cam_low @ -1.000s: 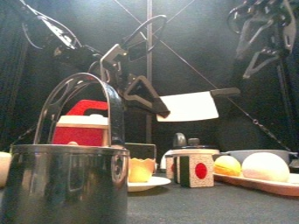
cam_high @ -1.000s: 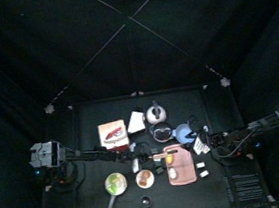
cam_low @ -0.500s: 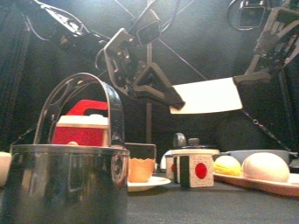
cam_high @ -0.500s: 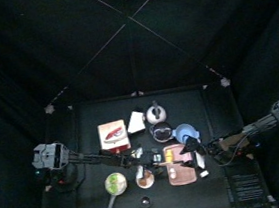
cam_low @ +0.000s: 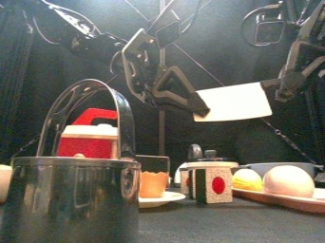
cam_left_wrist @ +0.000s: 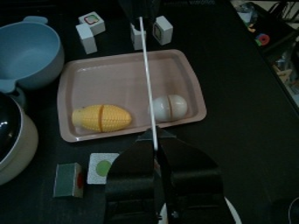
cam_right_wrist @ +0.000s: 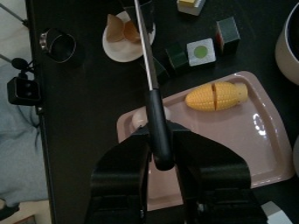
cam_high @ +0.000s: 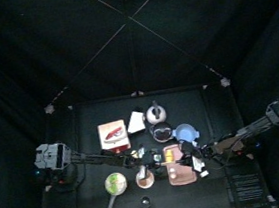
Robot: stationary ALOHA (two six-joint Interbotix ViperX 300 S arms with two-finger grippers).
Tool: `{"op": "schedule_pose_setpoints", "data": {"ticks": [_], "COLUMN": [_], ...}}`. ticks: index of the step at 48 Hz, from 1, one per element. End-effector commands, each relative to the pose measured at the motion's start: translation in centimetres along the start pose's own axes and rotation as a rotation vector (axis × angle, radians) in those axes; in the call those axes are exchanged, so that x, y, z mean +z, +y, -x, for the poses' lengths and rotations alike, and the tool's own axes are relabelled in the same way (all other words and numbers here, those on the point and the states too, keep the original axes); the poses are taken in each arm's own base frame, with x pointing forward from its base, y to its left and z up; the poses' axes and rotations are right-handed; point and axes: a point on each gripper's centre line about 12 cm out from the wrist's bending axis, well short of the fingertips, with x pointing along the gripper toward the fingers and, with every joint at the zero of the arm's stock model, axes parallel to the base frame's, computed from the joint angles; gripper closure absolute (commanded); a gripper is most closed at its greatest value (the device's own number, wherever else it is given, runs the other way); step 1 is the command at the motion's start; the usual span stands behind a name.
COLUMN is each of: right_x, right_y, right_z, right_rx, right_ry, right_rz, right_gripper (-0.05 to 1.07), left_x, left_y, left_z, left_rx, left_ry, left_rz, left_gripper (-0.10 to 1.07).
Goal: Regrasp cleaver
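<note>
you're mid-handover: cleaver [cam_low: 237, 101] is up in the air above the pink tray [cam_left_wrist: 187, 80], left pincer [cam_low: 162, 87] clamped on the blade's 9 o'clock end, right pincer [cam_right_wrist: 163, 150] closing around the handle. left still has to let go.

cleaver [cam_low: 234, 101]: pale, near-white blade; black handle
left gripper [cam_low: 162, 87]: black
right gripper [cam_low: 287, 84]: black
tray [cam_left_wrist: 87, 76]: pale pink
corn cob [cam_left_wrist: 101, 116]: yellow with ridged rows
egg [cam_left_wrist: 170, 107]: white
bowl [cam_left_wrist: 30, 51]: light blue
cube [cam_low: 212, 182]: dark green sides, red dot on one face
pot [cam_low: 66, 197]: dark grey, shiny, black arched handle
box [cam_low: 89, 136]: red and white
table [cam_right_wrist: 82, 90]: black
</note>
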Motion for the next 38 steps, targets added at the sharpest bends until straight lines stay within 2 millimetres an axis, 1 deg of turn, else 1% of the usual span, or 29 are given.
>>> {"op": "schedule_pose_setpoints", "data": {"ticks": [1,3,7,20,32,38], "right_x": [0.4,0.4,0.1,-0.1,-0.3,-0.9], "right_y": [0.3,0.3,0.1,0.2,0.2,0.0], "right_z": [0.2,0.2,0.2,0.1,0.1,-0.1], "right_rx": [0.014,0.014,0.01,0.011,0.013,0.012], "right_ry": [-0.016,-0.015,-0.007,-0.002,0.004,0.024], "right_rz": [-0.004,-0.003,-0.01,-0.008,-0.006,-0.031], "right_gripper": [0.61,0.63,0.66,0.67,0.71,0.71], "left_x": [1.4,1.5,1.5,1.5,1.5,1.6], "left_y": [-0.1,-0.1,-0.1,-0.1,-0.1,-0.1], "left_z": [0.1,0.1,0.1,0.1,0.1,0.1], "left_rx": [-0.003,-0.004,-0.004,-0.006,-0.006,-0.006], "left_ry": [-0.041,-0.042,-0.042,-0.047,-0.048,-0.05], "left_rz": [0.001,0.002,0.002,0.004,0.004,0.008], "left_gripper": [0.66,0.66,0.66,0.66,0.66,0.66]}}
